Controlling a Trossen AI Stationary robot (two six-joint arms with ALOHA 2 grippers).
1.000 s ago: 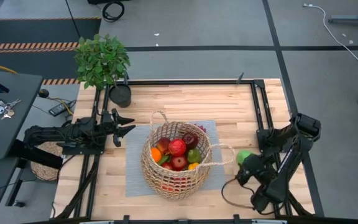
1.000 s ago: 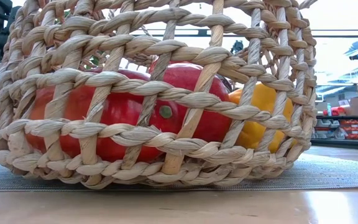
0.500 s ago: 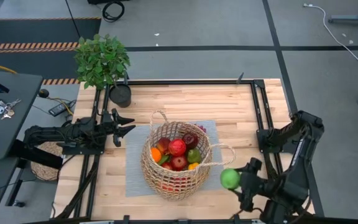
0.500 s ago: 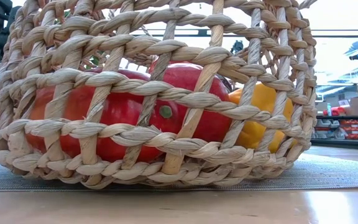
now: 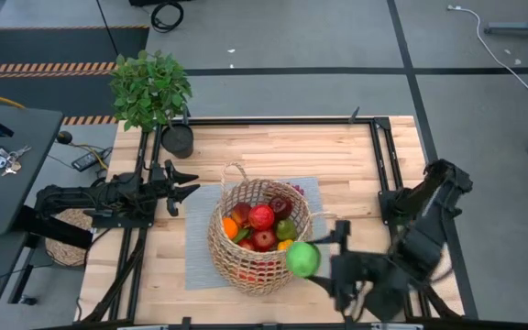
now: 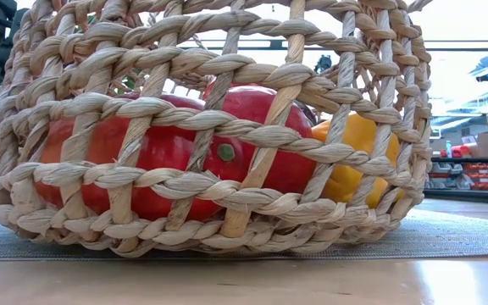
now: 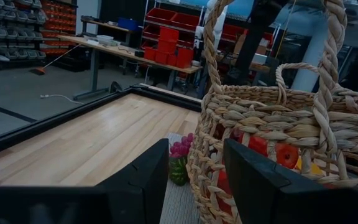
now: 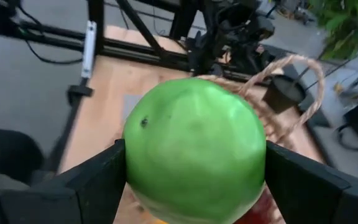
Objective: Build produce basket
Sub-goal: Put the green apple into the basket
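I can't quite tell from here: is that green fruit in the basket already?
Not yet. The right gripper holds the green fruit at the basket rim, fingers clamped on both sides.

A workshop or robotics lab, red parts bins [image 7: 173, 46] stacked on a workbench [image 7: 129, 53], shelving racks [image 7: 17, 25] behind, cables [image 5: 502, 50] lay on grey floor
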